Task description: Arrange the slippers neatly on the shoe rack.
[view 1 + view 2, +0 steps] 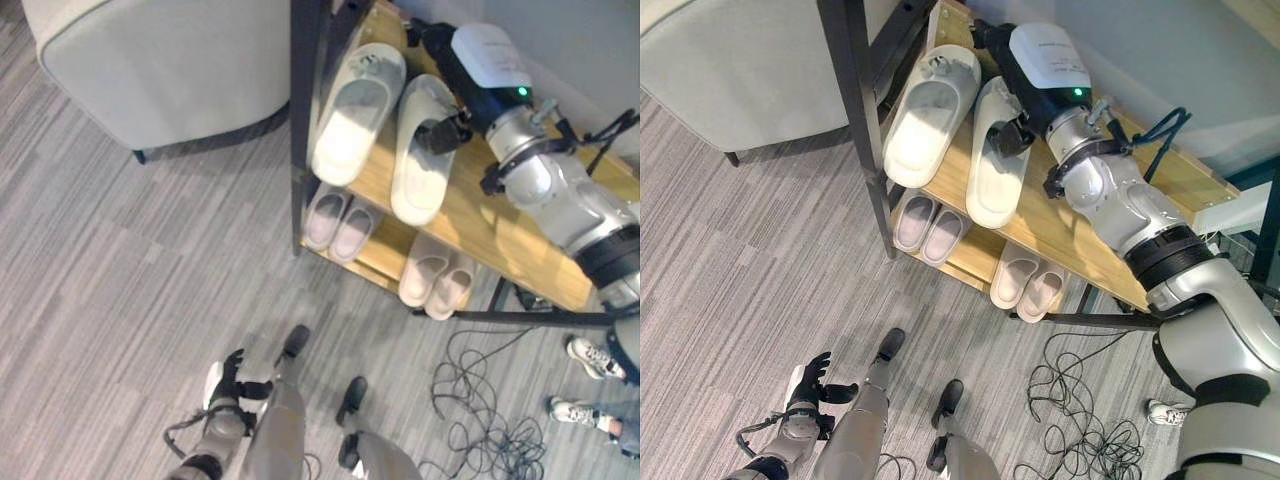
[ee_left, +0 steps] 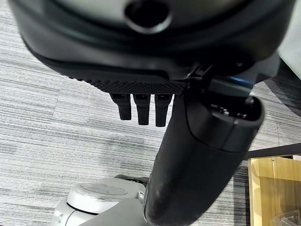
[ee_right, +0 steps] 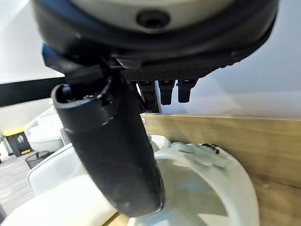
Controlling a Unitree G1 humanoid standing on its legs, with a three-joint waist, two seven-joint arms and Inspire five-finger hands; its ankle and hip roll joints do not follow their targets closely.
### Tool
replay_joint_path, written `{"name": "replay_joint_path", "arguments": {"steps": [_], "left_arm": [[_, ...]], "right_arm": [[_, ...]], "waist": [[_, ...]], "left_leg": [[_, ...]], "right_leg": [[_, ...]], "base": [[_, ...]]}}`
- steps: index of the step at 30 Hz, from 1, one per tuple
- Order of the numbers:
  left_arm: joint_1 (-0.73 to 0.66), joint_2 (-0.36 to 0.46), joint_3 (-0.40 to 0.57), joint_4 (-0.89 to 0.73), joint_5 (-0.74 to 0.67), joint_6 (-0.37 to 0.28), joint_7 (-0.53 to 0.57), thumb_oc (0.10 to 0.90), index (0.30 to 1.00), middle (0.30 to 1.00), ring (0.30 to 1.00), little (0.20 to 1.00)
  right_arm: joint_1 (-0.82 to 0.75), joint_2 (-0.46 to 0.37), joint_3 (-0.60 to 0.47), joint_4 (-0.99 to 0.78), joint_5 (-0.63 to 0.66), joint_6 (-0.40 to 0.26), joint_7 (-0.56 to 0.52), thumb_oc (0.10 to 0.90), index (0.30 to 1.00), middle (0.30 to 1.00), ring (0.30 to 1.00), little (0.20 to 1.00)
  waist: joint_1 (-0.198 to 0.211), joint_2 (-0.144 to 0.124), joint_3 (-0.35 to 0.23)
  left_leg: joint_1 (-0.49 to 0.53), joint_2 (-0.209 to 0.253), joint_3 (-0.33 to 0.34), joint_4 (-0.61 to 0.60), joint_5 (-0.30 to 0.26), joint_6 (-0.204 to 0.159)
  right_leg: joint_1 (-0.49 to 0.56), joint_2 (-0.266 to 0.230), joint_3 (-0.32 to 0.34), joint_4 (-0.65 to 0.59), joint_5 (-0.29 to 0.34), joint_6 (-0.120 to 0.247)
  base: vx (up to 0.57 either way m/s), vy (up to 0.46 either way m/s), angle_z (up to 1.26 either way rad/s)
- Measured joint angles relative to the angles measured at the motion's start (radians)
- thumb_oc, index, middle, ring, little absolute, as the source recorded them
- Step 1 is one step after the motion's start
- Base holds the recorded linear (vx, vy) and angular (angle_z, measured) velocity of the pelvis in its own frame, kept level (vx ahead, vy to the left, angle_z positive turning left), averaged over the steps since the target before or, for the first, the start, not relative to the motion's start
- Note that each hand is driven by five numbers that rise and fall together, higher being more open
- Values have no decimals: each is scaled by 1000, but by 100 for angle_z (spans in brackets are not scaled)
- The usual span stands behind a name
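Grey striped carpet (image 1: pixel 110 260) covers the floor, with a pale sofa (image 1: pixel 160 60) standing beside a wooden shoe rack (image 1: pixel 500 240) with a dark metal frame. On the rack's top shelf lie two big white slippers side by side, toes pointing out toward the room: the left slipper (image 1: pixel 355 115) nearer the frame post, the right slipper (image 1: pixel 422 150) just beside it, the two close together and roughly parallel. The right hand (image 1: pixel 1015 133) reaches over the top shelf and rests at the right slipper's outer edge; in its wrist view the thumb lies down over that slipper's rim while the fingers (image 3: pixel 167 92) hang short and straight above the shelf, curled round nothing. On the lower shelf sit two smaller pairs, one pinkish pair (image 1: pixel 338 225) on the left and a beige pair (image 1: pixel 437 280) further right, each pair tidy with its two halves touching. The left hand (image 1: pixel 235 378) hangs low over the carpet, well apart from the rack, its fingers (image 2: pixel 141 110) relaxed and empty. A tangle of black cables (image 1: pixel 490 400) sprawls on the floor in front of the rack's right end, and a person's white sneakers (image 1: pixel 595 360) stand beyond that tangle, near the rack's corner.
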Motion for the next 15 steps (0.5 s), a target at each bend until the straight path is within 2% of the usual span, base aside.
{"name": "replay_joint_path", "arguments": {"steps": [3, 7, 15], "left_arm": [[0, -3, 0, 0, -3, 0, -26, 800, 900, 900, 900, 900], [2, -3, 0, 1, -37, 0, -41, 800, 900, 900, 900, 900], [4, -3, 0, -7, -38, -1, -51, 800, 900, 900, 900, 900]], "right_arm": [[7, -1, -1, -7, 75, -1, 29, 800, 900, 900, 900, 900], [46, -22, -2, -35, 88, -10, 44, 800, 900, 900, 900, 900], [177, -20, -116, -82, 196, -47, 46, 800, 900, 900, 900, 900]], "waist": [[-3, 0, 0], [-3, 0, -1], [1, 1, -2]], "left_leg": [[0, 0, 2, 2, -7, -9], [0, -1, 2, 3, -7, -9], [0, -1, 0, 4, -7, -9]], "right_leg": [[0, 0, 2, 0, 4, 1], [1, -1, 3, 0, 6, 2], [3, -1, 1, 0, 7, 2]], "base": [[0, 0, 0], [0, 0, 0], [0, 0, 0]]}}
